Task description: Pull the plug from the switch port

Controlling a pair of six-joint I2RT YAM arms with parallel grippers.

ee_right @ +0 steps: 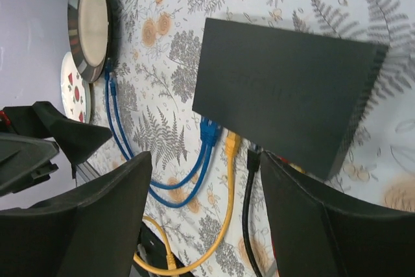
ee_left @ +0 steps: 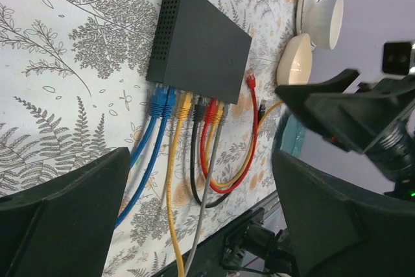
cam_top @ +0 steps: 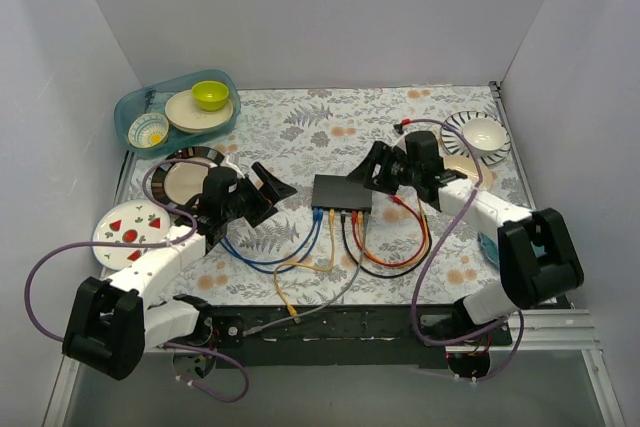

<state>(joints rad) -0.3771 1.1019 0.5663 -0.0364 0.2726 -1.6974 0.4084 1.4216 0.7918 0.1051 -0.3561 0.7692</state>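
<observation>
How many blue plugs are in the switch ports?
2. One blue plug sits at the left end of the socket row of the switch in the left wrist view; the other blue plug is right beside it, next to a yellow plug. None seem hidden.

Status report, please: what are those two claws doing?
Left gripper, right gripper open, empty, flanking flat matte-black switch box. Coloured cable plugs seated in its ports. Nothing blocking them.

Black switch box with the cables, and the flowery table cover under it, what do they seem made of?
The matte-black rectangular switch box looks like painted sheet metal or hard plastic: dull, crisp edges, a grid of vent holes on one side. The white floral-printed table cover lies flat and unshiny, cloth or vinyl, unclear which.
</observation>
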